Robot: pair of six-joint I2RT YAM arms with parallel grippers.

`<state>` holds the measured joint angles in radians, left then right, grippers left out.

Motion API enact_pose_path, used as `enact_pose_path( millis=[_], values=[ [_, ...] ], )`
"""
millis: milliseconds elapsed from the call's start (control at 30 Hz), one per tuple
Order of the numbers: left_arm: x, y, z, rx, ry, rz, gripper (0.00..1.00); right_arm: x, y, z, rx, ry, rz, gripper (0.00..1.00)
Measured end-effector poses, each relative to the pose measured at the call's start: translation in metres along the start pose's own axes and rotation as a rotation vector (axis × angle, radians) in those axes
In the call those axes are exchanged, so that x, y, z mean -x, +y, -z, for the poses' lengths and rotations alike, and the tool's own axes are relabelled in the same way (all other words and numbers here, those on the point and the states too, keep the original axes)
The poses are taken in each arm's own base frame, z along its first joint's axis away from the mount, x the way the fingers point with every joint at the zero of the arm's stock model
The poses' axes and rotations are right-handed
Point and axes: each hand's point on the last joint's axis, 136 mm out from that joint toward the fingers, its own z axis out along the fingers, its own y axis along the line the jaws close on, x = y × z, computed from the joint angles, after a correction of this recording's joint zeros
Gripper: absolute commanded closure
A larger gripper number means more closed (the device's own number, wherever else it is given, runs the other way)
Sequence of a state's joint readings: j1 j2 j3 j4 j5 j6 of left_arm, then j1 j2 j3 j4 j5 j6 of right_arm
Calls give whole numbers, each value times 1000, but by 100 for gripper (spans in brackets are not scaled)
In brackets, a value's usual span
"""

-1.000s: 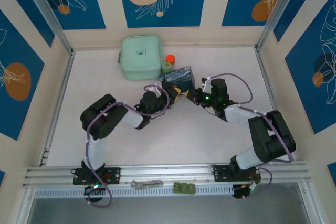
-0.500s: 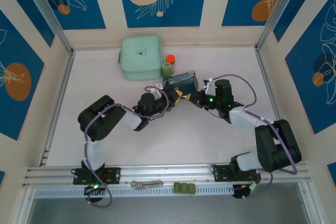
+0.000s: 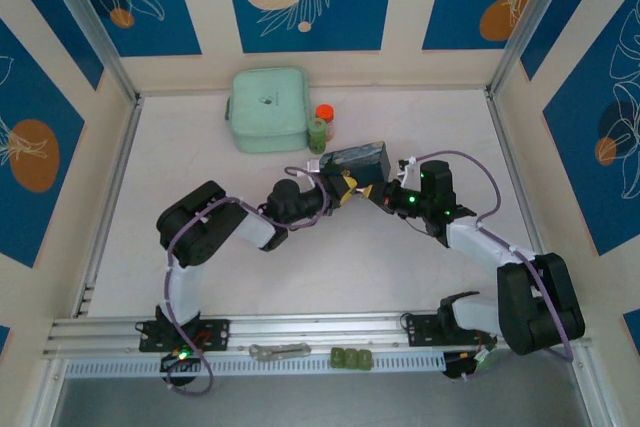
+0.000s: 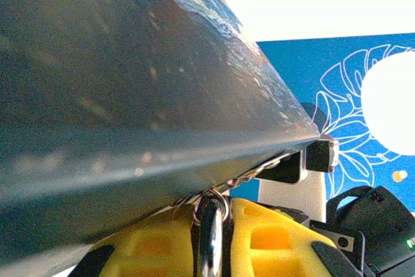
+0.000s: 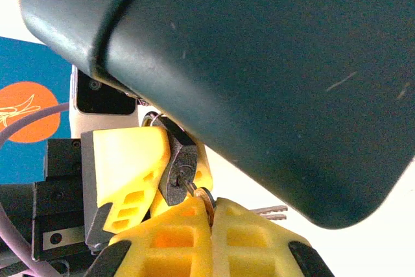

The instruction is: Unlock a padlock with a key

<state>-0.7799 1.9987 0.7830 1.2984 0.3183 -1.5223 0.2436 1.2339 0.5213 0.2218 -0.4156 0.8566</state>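
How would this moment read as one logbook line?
left gripper shut on padlock | right gripper shut on key | key tip in padlock's keyhole | blue box close beside both grippers

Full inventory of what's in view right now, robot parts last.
blue box: 1, dark blue, centre
padlock: 1, dark, just under blue box
key: 1, pale silvery, blade in padlock
case: 1, mint green, far left
bottle: 1, green with orange cap, right of case
grey tool: 1, grey, near edge
green blocks: 3, green, near edge, right of grey tool
left pincer: 1, yellow fingers, shut on padlock
right pincer: 1, yellow fingers, shut on key
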Motion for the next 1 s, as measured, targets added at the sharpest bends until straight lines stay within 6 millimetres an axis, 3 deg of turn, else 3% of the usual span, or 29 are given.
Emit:
enact_pose_path(
  millis=[233, 533, 733, 833, 1000],
  values=[
    [-6, 0, 0, -2, 31, 0, 100, -2, 2, -1, 6, 6, 13, 75],
    [-12, -1, -1, -4, 52, 0, 100, -6, 5, -2, 22, 25, 13, 73],
    [-13, -1, -1, -4, 55, 0, 100, -5, 5, -1, 22, 22, 13, 64],
    [-14, -1, -1, -5, 59, 4, 100, -3, 7, 3, 23, 11, 13, 65],
    [-17, -3, -1, -12, 71, 10, 100, 1, 5, 9, 22, -12, 10, 80]
  ],
)
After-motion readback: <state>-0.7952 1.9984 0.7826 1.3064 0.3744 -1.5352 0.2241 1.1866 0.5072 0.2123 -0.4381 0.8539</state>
